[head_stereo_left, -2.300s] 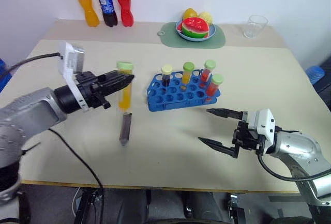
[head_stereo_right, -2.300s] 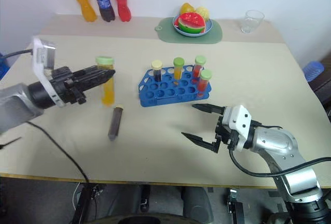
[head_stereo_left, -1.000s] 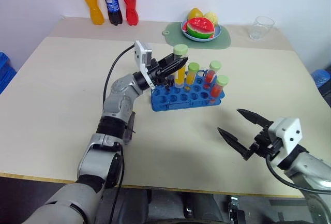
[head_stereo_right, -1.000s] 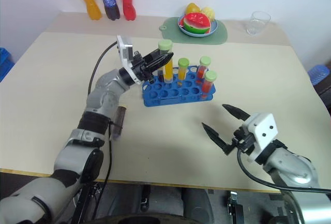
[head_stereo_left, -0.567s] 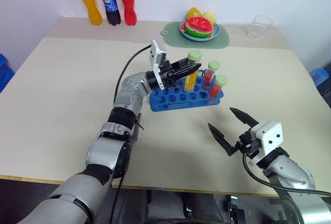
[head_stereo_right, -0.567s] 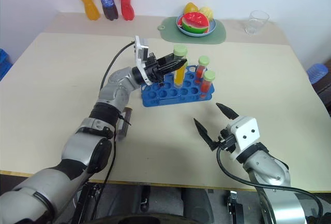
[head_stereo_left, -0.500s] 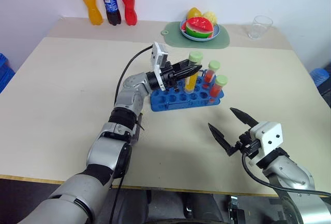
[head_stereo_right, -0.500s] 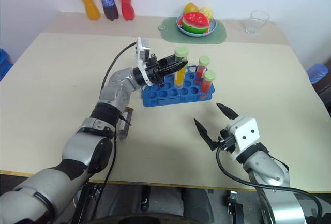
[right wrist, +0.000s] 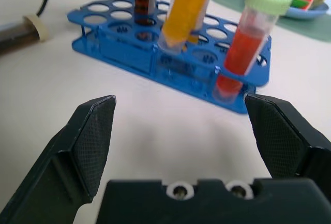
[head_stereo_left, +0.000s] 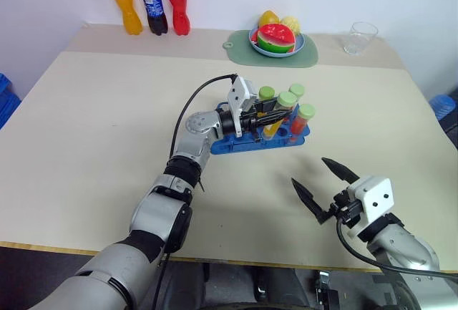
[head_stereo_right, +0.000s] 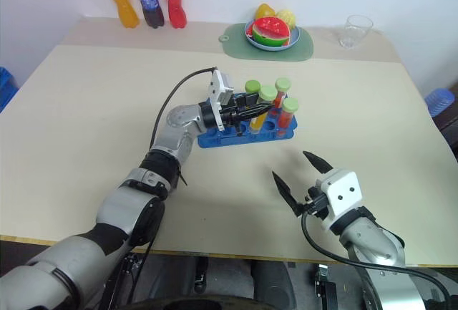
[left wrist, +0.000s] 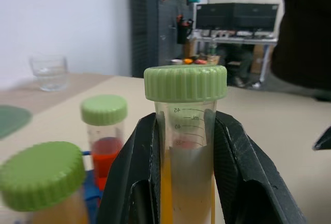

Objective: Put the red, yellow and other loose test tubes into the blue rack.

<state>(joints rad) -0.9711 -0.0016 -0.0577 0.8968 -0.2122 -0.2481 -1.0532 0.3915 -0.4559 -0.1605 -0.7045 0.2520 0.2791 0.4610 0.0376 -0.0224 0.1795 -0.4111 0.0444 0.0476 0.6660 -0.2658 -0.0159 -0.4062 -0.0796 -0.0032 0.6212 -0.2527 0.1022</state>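
Blue rack [head_stereo_left: 247, 142] — bright blue plastic, rows of round holes. Held tube [left wrist: 187, 146]: clear wall, yellow-orange liquid, pale green ribbed cap, printed scale marks near the top. Left gripper [left wrist: 183, 177] fingers black. Red-liquid tube [right wrist: 243, 48] at the rack's end, light green cap. Dark tube [right wrist: 15, 33] lying on the table, brown-purple with a cream cap. Right gripper [head_stereo_left: 322, 182]: black textured fingers on a white housing. Table [head_stereo_left: 93, 117] plain beige. Soda bottles [head_stereo_left: 148, 0] — orange, dark cola with blue label, red. Mat [head_stereo_left: 240, 41] sage green; fruit bowl [head_stereo_left: 275, 38] blue-rimmed, red watermelon slice, yellow fruit. Glass cup [head_stereo_left: 359, 36] clear.
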